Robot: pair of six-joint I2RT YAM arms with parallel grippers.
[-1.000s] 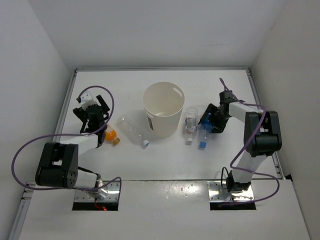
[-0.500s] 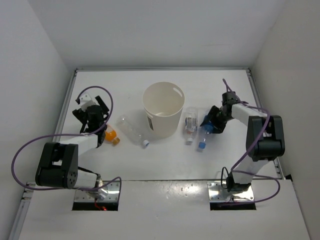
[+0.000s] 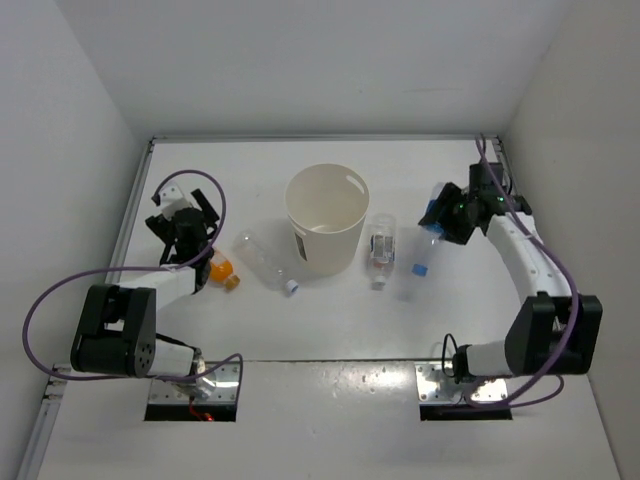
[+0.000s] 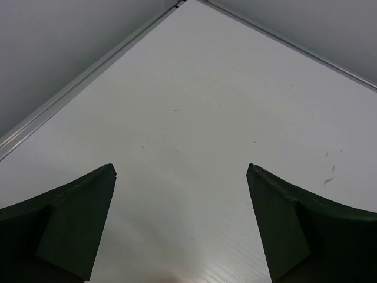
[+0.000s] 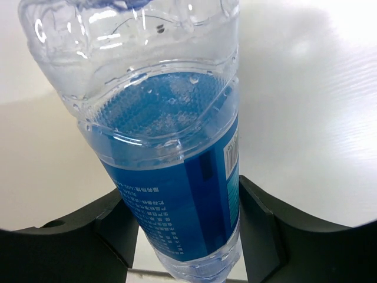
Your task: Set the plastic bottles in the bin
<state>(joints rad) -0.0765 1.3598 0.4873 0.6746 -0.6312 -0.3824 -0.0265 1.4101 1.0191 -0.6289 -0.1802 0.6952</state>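
My right gripper [image 3: 447,214] [image 5: 181,203] is shut on the blue-labelled plastic bottle [image 3: 430,240] [image 5: 177,147], which hangs off the table, blue cap [image 3: 421,268] lowest, right of the bin [image 3: 327,200]. The bin is a cream-white round bucket standing upright at mid table. One clear bottle [image 3: 381,247] lies just right of the bin. Another clear bottle [image 3: 264,262] lies to its left, white cap toward me. The short orange bottle [image 3: 223,270] lies at the left, beside my left arm. My left gripper [image 3: 183,215] [image 4: 181,171] is open over bare table, nothing between its fingers.
A raised metal rim [image 3: 135,205] [image 4: 88,73] runs round the white table, with walls close behind it on the left, back and right. Purple cables [image 3: 50,290] loop off both arms.
My right gripper closed on the blue bottle, lifted it off the table and swung it back and to the right. The left arm and the other bottles have stayed put.
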